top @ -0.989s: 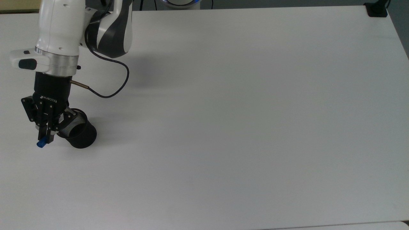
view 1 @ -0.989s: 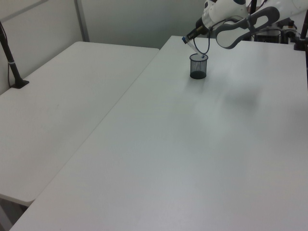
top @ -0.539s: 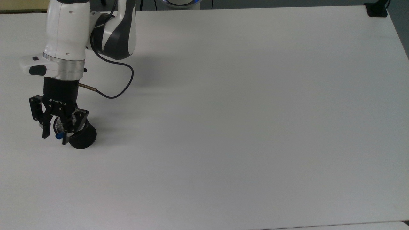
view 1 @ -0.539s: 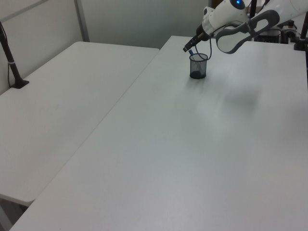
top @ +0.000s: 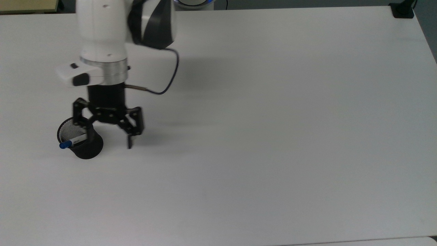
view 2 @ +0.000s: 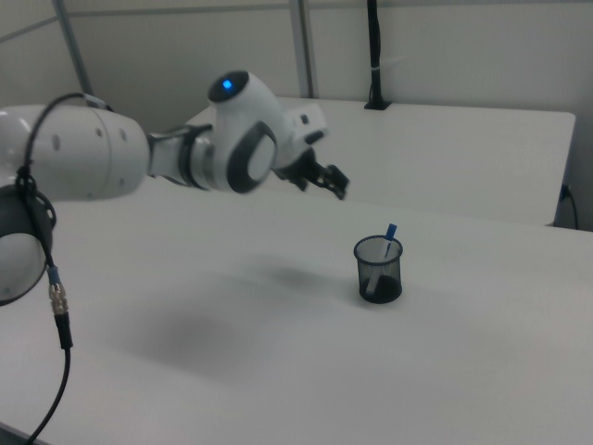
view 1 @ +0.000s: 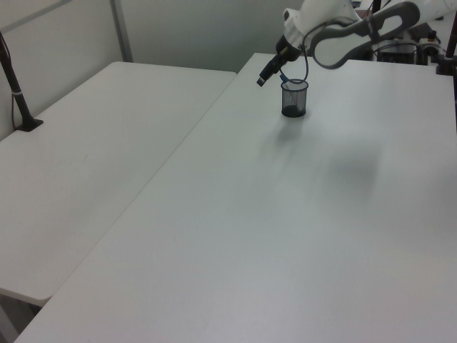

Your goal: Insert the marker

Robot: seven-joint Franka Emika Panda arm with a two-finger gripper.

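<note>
White bench point(top: 273, 136) carries everything you need to watch, and it all sits toward the top view's left. Farthest left is the cup point(top: 82, 141), a black mesh holder, with the marker point(top: 72, 142) already inside it: the barrel leans on the rim, its blue cap poking out over the edge, long axis tilted rather than upright. Just to the top view's right of the cup hangs your hand point(top: 106, 133), fingers spread wide and holding nothing, one finger close by the rim. I'd judge the insertion done; from here, lift away from the cup so you don't clip it.
</note>
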